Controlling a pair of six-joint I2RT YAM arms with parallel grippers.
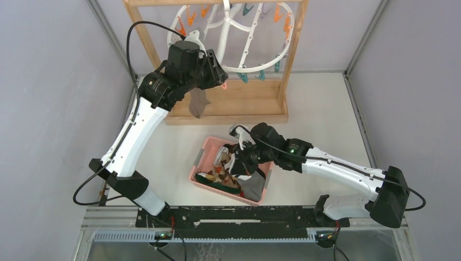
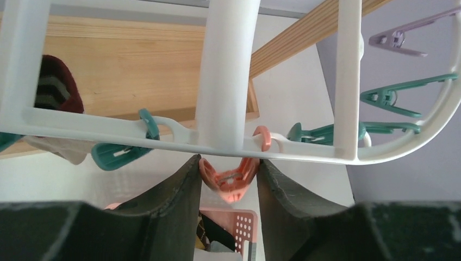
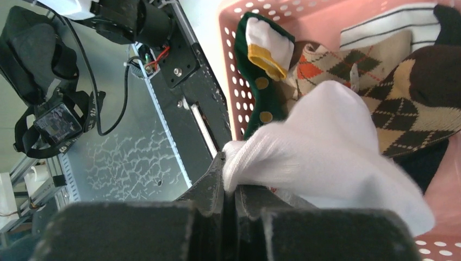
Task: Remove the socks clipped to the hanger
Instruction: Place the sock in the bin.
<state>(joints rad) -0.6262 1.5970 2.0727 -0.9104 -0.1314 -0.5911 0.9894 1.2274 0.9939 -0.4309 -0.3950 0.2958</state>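
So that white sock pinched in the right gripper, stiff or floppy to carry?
Probably floppy: the white sock bunches in soft folds out of the right gripper, pinched only at one edge. Likely light, since that small pinch holds it. Its knit looks grippy, so slipping seems unlikely.

The white worktop (image 1: pixel 326 109) carries two things. A wooden frame (image 1: pixel 250 103) stands on its flat base at twelve o'clock, close to the far edge. A pink perforated basket (image 1: pixel 198 159) sits near the middle, toward six o'clock, close to the frame's base without touching it. A black rail (image 1: pixel 239 215) runs along the near edge.
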